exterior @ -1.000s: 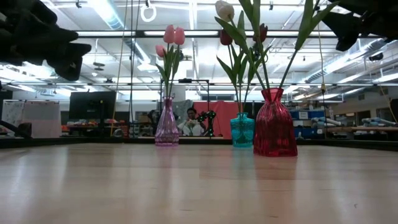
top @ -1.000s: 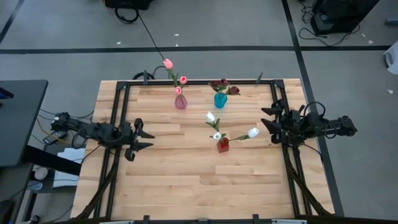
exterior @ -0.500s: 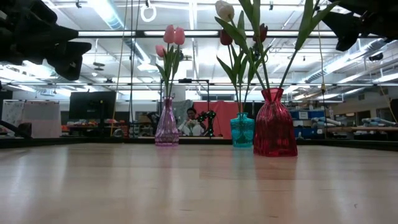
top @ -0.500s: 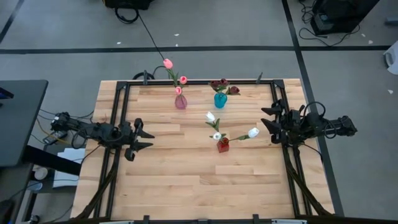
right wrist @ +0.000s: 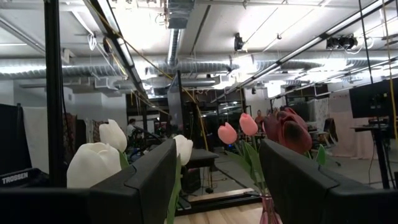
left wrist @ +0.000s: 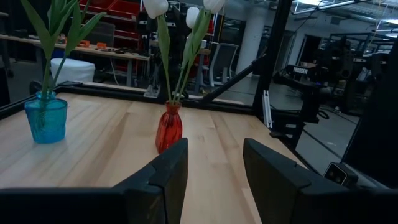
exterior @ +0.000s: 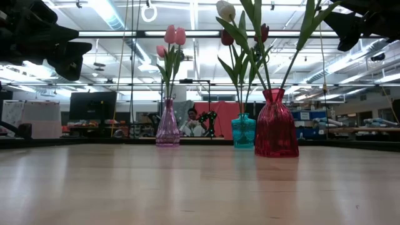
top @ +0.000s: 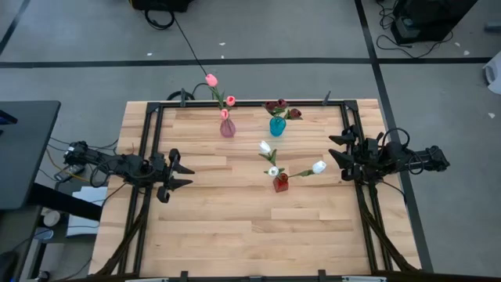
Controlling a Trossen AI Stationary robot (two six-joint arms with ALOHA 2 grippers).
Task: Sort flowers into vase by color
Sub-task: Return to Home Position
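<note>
Three vases stand upright on the wooden table. A pink vase [top: 227, 128] at the far middle holds pink flowers [top: 211, 80]. To its right, a teal vase [top: 277, 125] holds dark red flowers [top: 275, 106]. Nearer, a red vase [top: 280, 182] holds white flowers [top: 318, 167]. All stems stick down into the vase necks. My left gripper [top: 184, 175] hovers open at the table's left side, level, facing the red vase [left wrist: 169, 127]. At the right side my right gripper [top: 337, 149] is open too and tilted slightly upward. Neither holds anything.
A black metal frame [top: 250, 103] runs along the table's far edge and down both sides. Bare wood [top: 235, 227] lies between the vases and the near edge. Beyond the table, the low view shows a workshop room with a person [exterior: 192, 119] far off.
</note>
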